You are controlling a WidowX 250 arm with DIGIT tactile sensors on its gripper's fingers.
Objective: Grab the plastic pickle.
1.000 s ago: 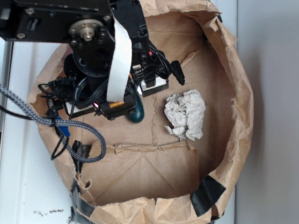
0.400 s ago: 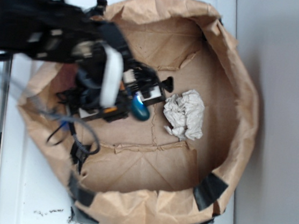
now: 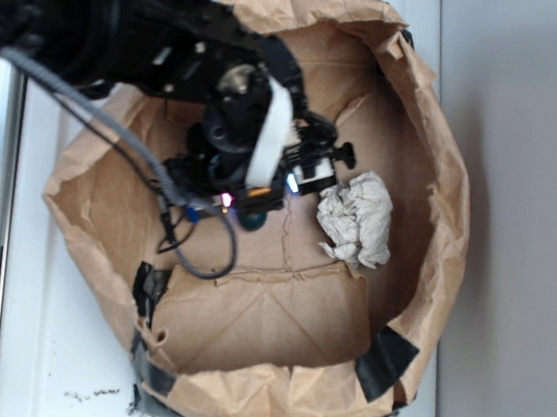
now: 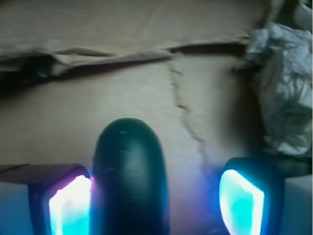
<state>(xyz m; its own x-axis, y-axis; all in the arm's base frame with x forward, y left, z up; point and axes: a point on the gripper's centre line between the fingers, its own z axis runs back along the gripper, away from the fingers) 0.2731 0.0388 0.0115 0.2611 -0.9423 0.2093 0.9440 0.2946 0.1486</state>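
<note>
The plastic pickle [image 4: 129,171], dark green and glossy with a rounded end, lies on the brown paper floor between my gripper's [image 4: 156,196] two glowing fingers. The left finger [image 4: 71,205] sits right against its side. The right finger [image 4: 242,200] stands well apart from it, with bare paper between. The gripper is open. In the exterior view only the pickle's dark end [image 3: 251,219] shows under the gripper [image 3: 258,194]; the arm hides the rest.
A crumpled off-white paper wad [image 3: 358,218] [image 4: 283,88] lies just right of the gripper. Everything sits inside a rolled-down brown paper bag with a raised wall [image 3: 452,188] and black tape patches [image 3: 387,357]. A loose cable [image 3: 193,249] hangs below the arm.
The arm has swung right and turned, so the gripper now straddles the pickle. The paper wad has shifted slightly to the right.
</note>
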